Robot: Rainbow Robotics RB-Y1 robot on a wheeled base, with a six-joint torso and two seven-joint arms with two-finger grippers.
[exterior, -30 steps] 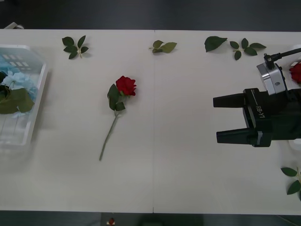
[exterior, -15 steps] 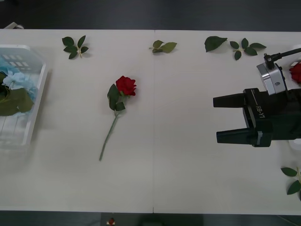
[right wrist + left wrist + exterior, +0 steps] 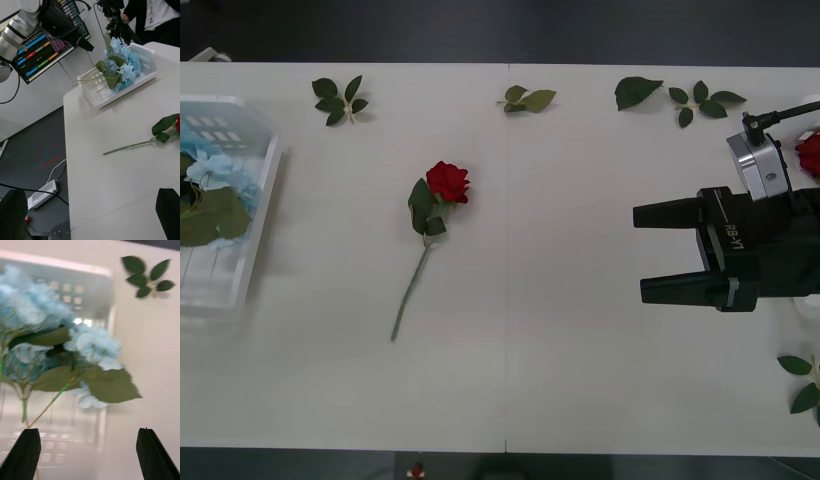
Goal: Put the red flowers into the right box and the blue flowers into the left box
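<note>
Sorting flowers by colour, partly done; items as they lie now.

1. Rose (image 3: 447, 182): one loose red bloom, mid-table, stem running toward the near edge, leaves just below the head. It lies flat and alone, well apart from both grippers, so nothing blocks a pinch on the stem. Judged the next item to move, bound rightward.

2. Second rose (image 3: 810, 153): a red bloom at the far right edge, half hidden behind the right arm. Whether it sits in the right box cannot be told.

3. Blue flowers (image 3: 218, 176): pale clusters with large green leaves, lying in the left box (image 3: 264, 180) at the left edge, stems pointing nearward. Already in their proper place.

4. Right gripper (image 3: 657, 252): black fingers wide apart, holding nothing, pointing left toward the loose rose from the table's right side. Its wrist view sights the stem and, beyond it, the left box, which suits an approach on the stem.

5. Left gripper (image 3: 88, 450): fingers spread wide, empty, hanging above the left box rim with the blue flowers (image 3: 95, 345) below, as fits a release just made there, by my reading.

6. Leaf sprigs (image 3: 339, 98): loose green, along the far edge; no part of the sort.
</note>
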